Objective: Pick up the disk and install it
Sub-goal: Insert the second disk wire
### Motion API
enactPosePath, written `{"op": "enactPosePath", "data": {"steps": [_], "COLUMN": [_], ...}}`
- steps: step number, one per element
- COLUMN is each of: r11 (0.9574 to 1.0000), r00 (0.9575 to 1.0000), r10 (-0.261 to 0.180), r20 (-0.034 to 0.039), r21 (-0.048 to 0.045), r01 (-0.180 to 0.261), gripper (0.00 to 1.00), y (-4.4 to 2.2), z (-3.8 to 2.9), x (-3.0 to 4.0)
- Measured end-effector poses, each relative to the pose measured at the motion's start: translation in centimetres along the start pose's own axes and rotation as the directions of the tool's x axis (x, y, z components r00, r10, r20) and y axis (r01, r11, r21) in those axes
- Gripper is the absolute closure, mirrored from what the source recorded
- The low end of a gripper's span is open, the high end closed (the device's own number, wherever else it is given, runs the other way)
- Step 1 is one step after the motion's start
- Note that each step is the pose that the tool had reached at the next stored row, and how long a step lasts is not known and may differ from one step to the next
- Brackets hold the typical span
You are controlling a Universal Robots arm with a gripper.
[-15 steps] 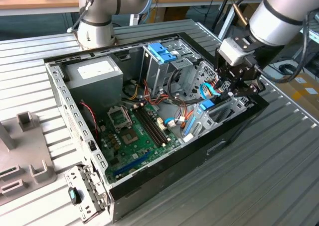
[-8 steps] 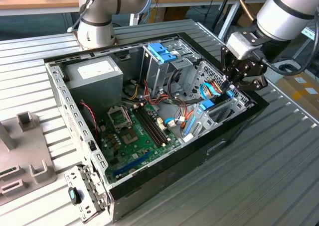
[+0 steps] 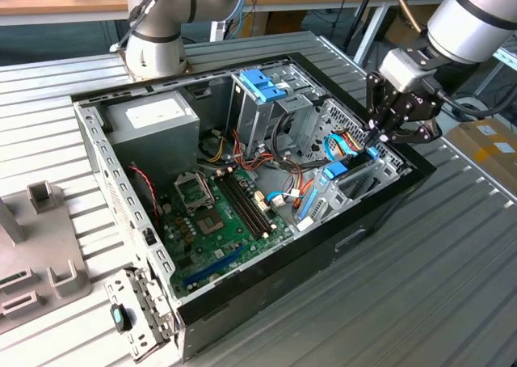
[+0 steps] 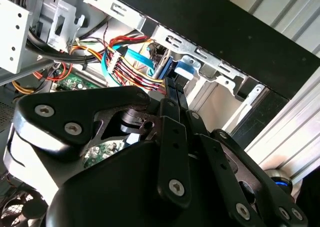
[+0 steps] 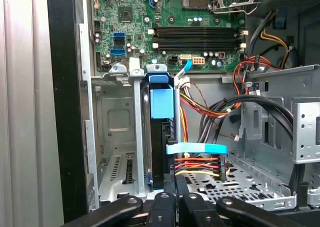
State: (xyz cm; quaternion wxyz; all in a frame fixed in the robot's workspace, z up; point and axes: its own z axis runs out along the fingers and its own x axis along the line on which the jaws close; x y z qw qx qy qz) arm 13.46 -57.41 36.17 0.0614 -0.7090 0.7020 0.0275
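The exterior view looks down at an angle from above and off the desk [image 3: 452,286], far enough back to take in the whole open case [image 3: 266,246] and the arm [image 3: 477,19] at the exterior view's right. The first wrist view sits close over the case interior, facing along the pincer [image 5: 175,192] toward the motherboard [image 5: 165,22], with the drive bay [image 5: 160,132] in the near field. The second wrist view sits behind the pincer [image 4: 172,89] body, very near it, facing past the fingertips toward the case wall [image 4: 225,32]. All three views share the drive bay corner and its cable bundle [image 4: 130,67].
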Motion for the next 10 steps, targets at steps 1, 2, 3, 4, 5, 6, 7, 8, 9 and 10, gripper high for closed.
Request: {"op": "enactPosePath", "data": {"steps": [1, 2, 3, 4, 5, 6, 7, 8, 9, 10], "r11": [1.0000, 1.0000, 1.0000, 1.0000, 1.0000, 1.0000, 1.0000, 1.0000, 1.0000, 1.0000], "r00": [1.0000, 1.0000, 1.0000, 1.0000, 1.0000, 1.0000, 1.0000, 1.0000, 1.0000, 1.0000], "r10": [0.000, 0.000, 0.000, 0.000, 0.000, 0.000, 0.000, 0.000, 0.000, 0.000], "r20": [0.0001, 0.0000, 0.0001, 0.0000, 0.0000, 0.0000, 0.0000, 0.0001, 0.0001, 0.0001], "r21": [0.0000, 0.0000, 0.0000, 0.0000, 0.0000, 0.0000, 0.0000, 0.0000, 0.0000, 0.0000], "r01": [0.000, 0.000, 0.000, 0.000, 0.000, 0.000, 0.000, 0.000, 0.000, 0.000], "gripper": [0.85, 0.85, 0.85, 0.85, 0.85, 0.85, 0.85, 0.85, 0.85, 0.85], "y": [-0.03, -0.06, -0.09, -0.11, -0.13, -0.15, -0.19, -0.22, -0.23, -0.26], "z": [0.00, 0.00, 0.01, 0.00, 0.01, 0.01, 0.01, 0.01, 0.01, 0.01], "x": [0.00, 0.00, 0.00, 0.00, 0.00, 0.00, 0.00, 0.00, 0.00, 0.00]}}
